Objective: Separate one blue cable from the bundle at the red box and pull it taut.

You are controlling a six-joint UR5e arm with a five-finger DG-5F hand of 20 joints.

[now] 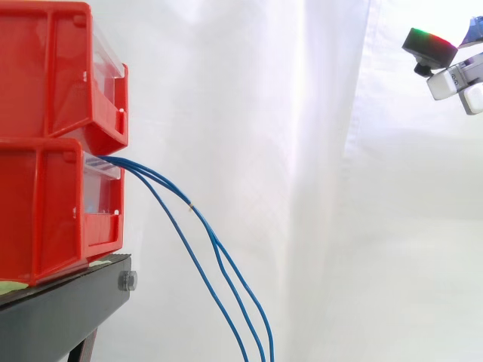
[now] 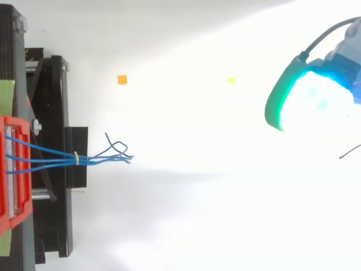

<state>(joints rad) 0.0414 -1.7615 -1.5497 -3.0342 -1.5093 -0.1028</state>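
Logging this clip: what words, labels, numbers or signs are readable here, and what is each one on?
No text can be read in either view.
Red bins: no label or number shows.
Blue cables: plain, no tag.
Orange square and yellow square on the floor: blank.
Hand: any print on it is too blurred to read.

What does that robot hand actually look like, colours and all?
The hand is blocky, silvery-grey metal, ending in pale grey fingers, with a thick dark camera housing beside them that glows green and red along its edge. Seen from above, the rounded housing glows cyan-white with a green rim.
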